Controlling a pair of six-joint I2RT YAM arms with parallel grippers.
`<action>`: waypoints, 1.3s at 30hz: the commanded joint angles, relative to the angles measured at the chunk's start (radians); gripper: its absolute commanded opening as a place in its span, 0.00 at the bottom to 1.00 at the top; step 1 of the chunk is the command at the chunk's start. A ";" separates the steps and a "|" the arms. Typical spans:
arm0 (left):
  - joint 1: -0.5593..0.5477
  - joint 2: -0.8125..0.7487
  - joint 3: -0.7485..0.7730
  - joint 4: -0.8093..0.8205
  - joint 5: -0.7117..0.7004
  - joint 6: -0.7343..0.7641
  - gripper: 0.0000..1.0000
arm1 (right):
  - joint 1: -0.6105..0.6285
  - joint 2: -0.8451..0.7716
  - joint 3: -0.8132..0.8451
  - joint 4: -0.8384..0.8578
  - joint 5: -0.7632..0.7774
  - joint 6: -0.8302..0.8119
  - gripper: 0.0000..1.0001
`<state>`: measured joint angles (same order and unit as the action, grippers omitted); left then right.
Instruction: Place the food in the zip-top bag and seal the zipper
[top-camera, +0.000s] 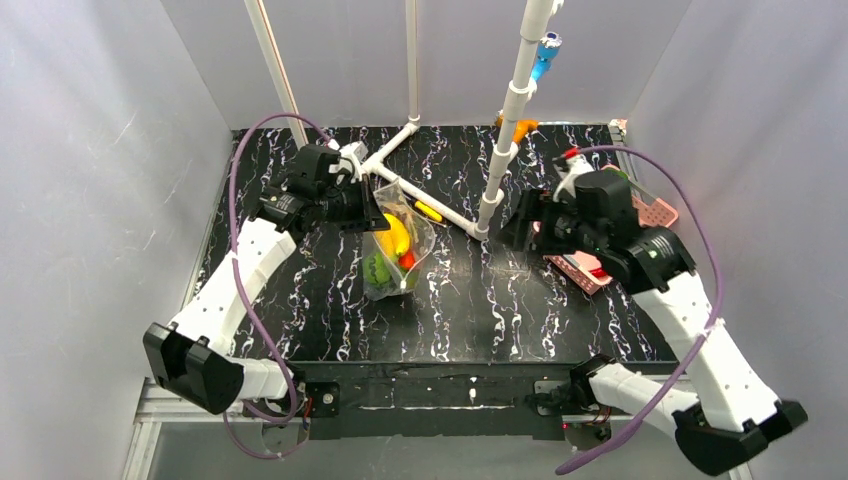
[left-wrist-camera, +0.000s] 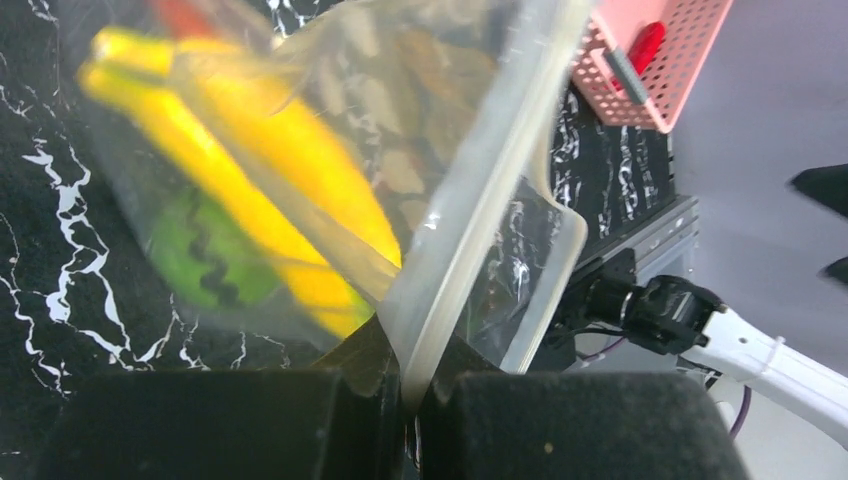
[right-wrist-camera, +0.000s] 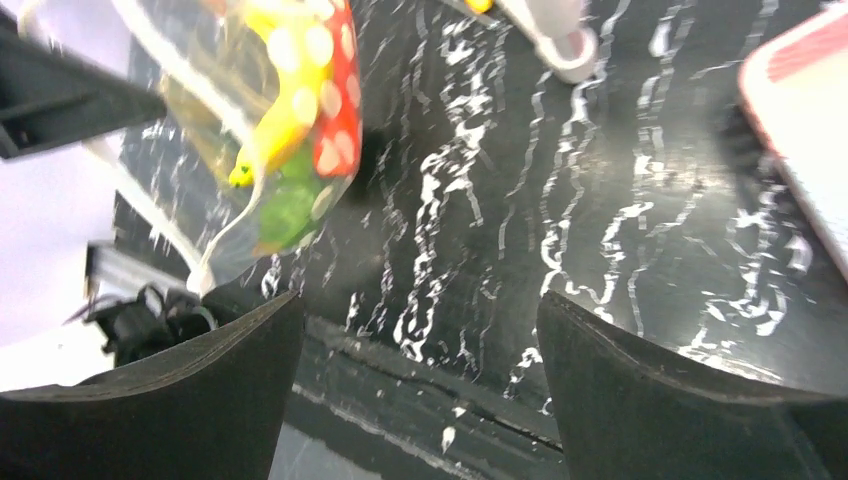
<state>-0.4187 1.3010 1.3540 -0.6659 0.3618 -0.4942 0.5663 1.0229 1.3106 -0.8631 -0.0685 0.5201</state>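
The zip-top bag (top-camera: 400, 250) hangs in the middle of the table, clear with white dots. Food sits inside it: a yellow banana (top-camera: 393, 237), a green piece (top-camera: 377, 270) and a red piece (top-camera: 407, 260). My left gripper (top-camera: 372, 208) is shut on the bag's top edge. In the left wrist view the zipper (left-wrist-camera: 480, 190) runs up from the pinched pads (left-wrist-camera: 330, 420), with the banana (left-wrist-camera: 260, 150) behind it. I cannot tell whether the strip is pressed closed. My right gripper (top-camera: 518, 228) is open and holds nothing, well right of the bag (right-wrist-camera: 270, 110).
A pink basket (top-camera: 655, 212) lies under my right arm, with a red item (left-wrist-camera: 645, 45) in it. A white pipe frame (top-camera: 490, 200) stands behind the bag, its foot between the two grippers. A small yellow item (top-camera: 428, 211) lies beside the pipe.
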 joint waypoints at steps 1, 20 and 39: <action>0.014 0.001 -0.057 0.036 0.029 0.067 0.00 | -0.117 -0.054 -0.073 0.064 0.104 0.015 0.93; 0.125 -0.069 -0.244 0.238 0.300 -0.014 0.00 | -0.615 0.447 -0.122 0.342 0.307 0.033 0.88; 0.159 -0.001 -0.266 0.270 0.375 -0.066 0.00 | -0.729 0.878 0.178 0.263 0.273 -0.092 0.73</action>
<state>-0.2672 1.3144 1.0863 -0.3916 0.7071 -0.5655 -0.1524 1.8755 1.4200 -0.5961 0.2066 0.4580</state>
